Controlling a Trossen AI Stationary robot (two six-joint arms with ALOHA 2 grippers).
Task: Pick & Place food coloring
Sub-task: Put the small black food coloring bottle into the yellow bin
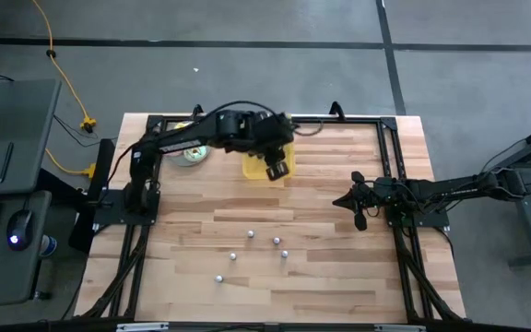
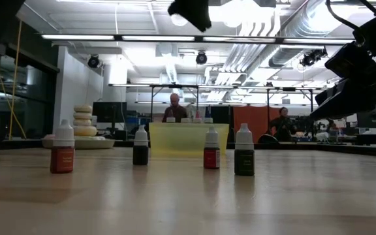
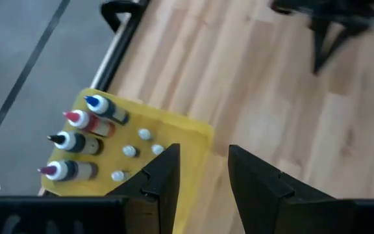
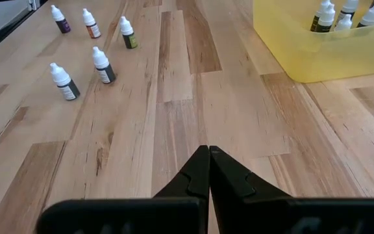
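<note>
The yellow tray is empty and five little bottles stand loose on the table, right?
Not quite. The yellow tray is not empty: the left wrist view shows several bottles already in it. Five little bottles do stand loose on the table.

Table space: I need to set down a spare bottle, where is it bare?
Bare wood lies between the yellow tray and the loose bottles, and along the near edge. Crowded: inside the tray, under the left gripper, and around the bottles.

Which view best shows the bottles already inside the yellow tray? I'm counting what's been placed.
The left wrist view: it looks down into the yellow tray, showing each bottle. The right wrist view shows some tops, the low view only caps, the high view almost nothing.
</note>
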